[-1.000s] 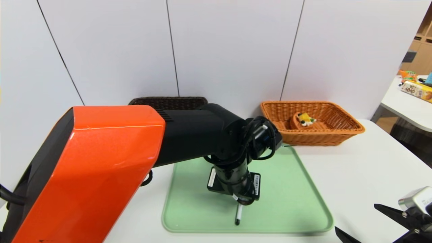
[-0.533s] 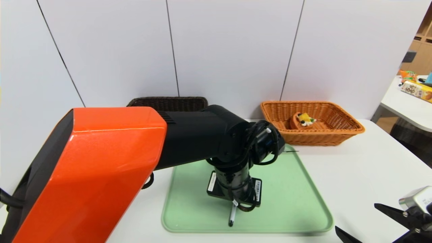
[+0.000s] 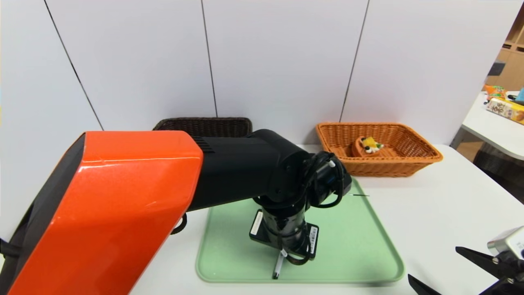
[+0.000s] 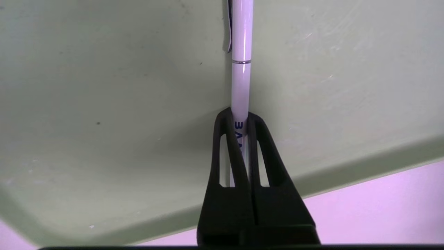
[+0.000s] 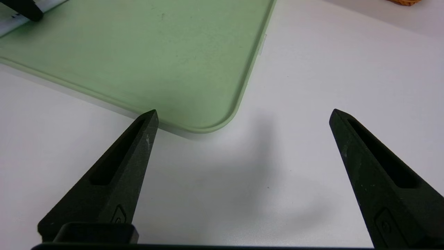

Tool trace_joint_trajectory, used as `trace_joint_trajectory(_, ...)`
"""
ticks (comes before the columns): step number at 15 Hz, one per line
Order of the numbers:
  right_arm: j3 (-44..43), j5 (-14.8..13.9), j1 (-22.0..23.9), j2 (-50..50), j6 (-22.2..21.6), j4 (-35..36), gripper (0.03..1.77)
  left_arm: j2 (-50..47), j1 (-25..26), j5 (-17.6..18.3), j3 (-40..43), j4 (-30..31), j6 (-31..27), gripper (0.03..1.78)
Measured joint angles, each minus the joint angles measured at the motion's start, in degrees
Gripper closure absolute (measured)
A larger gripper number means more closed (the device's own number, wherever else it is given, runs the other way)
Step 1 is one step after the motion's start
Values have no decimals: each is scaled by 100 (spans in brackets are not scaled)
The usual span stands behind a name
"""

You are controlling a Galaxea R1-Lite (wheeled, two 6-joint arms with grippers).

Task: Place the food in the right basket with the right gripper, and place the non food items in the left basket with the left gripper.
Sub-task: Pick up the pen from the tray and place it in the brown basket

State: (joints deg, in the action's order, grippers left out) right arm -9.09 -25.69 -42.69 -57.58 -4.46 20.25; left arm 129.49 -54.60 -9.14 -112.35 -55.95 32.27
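A slim white pen [image 4: 241, 80], one of the non food items, is clamped between the black fingers of my left gripper [image 4: 237, 116], which is shut on it over the pale green tray [image 4: 104, 104]. In the head view the pen [image 3: 278, 266] pokes out below the left wrist, dark tip toward the tray's front edge. The food, a toy tart wedge [image 3: 370, 145], lies in the orange-tan right basket [image 3: 425, 151]. The dark brown left basket [image 3: 204, 125] shows behind the left arm. My right gripper [image 5: 243, 111] hangs open over bare table near the tray's front right corner.
The green tray [image 3: 352, 246] fills the middle of the white table. My big orange left arm [image 3: 114, 205] hides the table's left side. A second table [image 3: 499, 119] with boxes stands at the far right. White wall panels close off the back.
My left gripper has shut on the pen. The wrist has shifted toward the front, and the pen's tip has swung left toward the tray's front edge. The right arm stays still.
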Motion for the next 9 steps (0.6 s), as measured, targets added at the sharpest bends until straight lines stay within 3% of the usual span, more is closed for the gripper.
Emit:
trace_joint_trajectory(4, 2, 9, 0, 0, 0, -10, 10, -619, -17, -284, -28, 61, -898, 176)
trace_joint_trajectory(6, 4, 13, 0, -2, -5, -7, 10, -909, -24, -670, -30, 67, -1340, 176)
trace_joint_trajectory(9, 9, 15, 0, -2, -7, -5, 10, -1364, 0, -783, -27, 63, -2282, 176)
